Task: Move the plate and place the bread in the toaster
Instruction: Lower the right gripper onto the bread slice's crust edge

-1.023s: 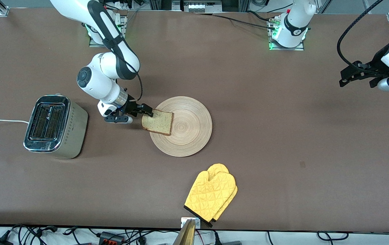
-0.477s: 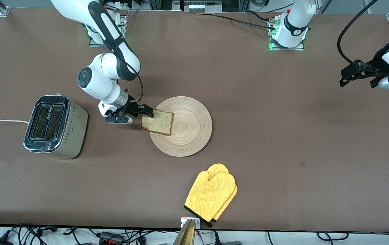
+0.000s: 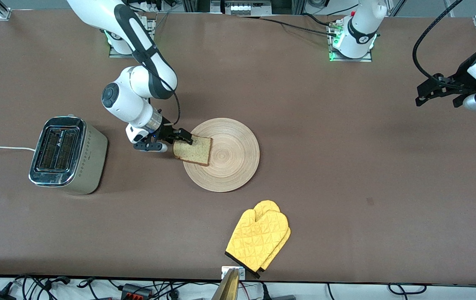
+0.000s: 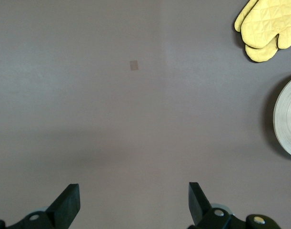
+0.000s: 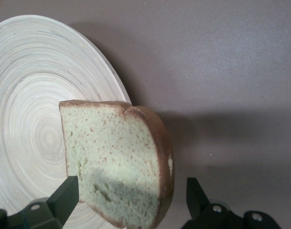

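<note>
The right gripper (image 3: pixel 183 138) has crept a bit further in toward the bread (image 3: pixel 193 149) over the last second — the elbow and wrist have shifted toward the plate (image 3: pixel 231 166), and the fingers now sit right at the slice's edge. The jaws are spread wide, one finger on each side of the crust in the right wrist view (image 5: pixel 131 162), nothing clamped yet. So this looks like the final line-up before a pinch, not a grab.

The bread itself hasn't budged: it lies on the plate's rim at the toaster's end, one corner hanging over the edge onto the table side. The plate sits mid-table, and the toaster (image 3: pixel 67 154) stands well apart from it, toward the right arm's end, slots up and empty as far as the front view shows.

The left gripper (image 3: pixel 436 92) waits off at the left arm's end of the table, jaws open, holding nothing — it hovers over bare table.

A yellow oven mitt (image 3: pixel 259 237) lies nearer the front camera than the plate, out of the way.

Judging by this, the bread pick-up is about to happen; toaster drop still all to do.
</note>
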`<state>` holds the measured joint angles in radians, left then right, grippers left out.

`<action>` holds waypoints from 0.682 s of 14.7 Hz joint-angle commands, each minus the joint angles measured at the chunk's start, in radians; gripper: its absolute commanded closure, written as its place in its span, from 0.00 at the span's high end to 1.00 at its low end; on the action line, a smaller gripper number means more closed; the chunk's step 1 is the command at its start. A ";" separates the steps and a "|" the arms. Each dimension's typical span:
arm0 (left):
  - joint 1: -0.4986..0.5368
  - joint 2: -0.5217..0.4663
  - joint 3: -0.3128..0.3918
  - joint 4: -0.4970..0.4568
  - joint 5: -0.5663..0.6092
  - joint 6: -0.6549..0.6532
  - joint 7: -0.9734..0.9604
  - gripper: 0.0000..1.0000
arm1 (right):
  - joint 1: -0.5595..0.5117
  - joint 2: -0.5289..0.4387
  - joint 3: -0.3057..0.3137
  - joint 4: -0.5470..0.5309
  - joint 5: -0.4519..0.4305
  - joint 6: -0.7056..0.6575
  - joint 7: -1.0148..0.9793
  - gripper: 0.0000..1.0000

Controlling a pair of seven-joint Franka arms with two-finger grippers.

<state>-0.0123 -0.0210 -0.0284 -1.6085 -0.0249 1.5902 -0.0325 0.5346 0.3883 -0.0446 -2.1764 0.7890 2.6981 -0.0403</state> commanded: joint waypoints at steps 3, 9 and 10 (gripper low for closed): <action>0.003 0.009 -0.002 0.025 -0.003 -0.012 0.005 1.00 | 0.005 0.021 -0.001 0.023 0.036 0.015 -0.044 0.85; 0.003 0.009 -0.002 0.025 -0.003 -0.013 0.005 1.00 | 0.005 0.021 -0.001 0.047 0.036 0.012 -0.046 0.47; 0.003 0.009 -0.002 0.025 -0.003 -0.013 0.005 1.00 | 0.005 0.021 -0.001 0.056 0.036 0.011 -0.046 0.44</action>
<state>-0.0123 -0.0209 -0.0284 -1.6083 -0.0249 1.5902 -0.0325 0.5346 0.3996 -0.0446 -2.1463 0.7899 2.6995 -0.0501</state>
